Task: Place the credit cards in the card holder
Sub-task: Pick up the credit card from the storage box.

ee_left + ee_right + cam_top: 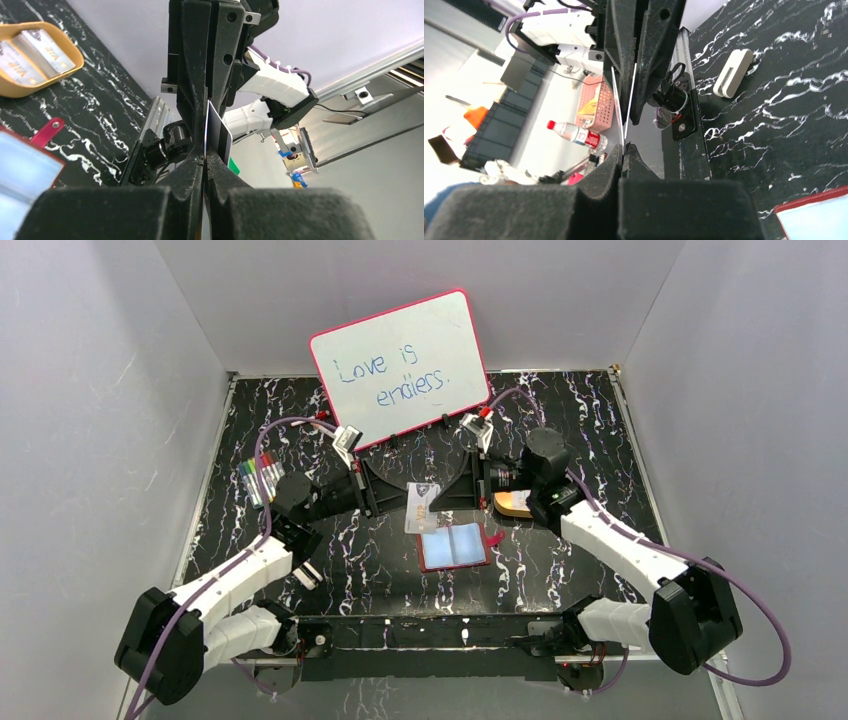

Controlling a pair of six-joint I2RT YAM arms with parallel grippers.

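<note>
Pinching two cards [422,506] from both sides, I am holding them by the far edge of the open wallet [452,546] on the surface [560,440], left fingers [392,502] and right fingers [452,497] each pressed onto them.

Through the left wrist, the cards are showing edge-on, and more cards [37,50] are lying in the orange tray [20,91].

Through the right wrist, the wallet's [819,222] corner is peeking in.
</note>
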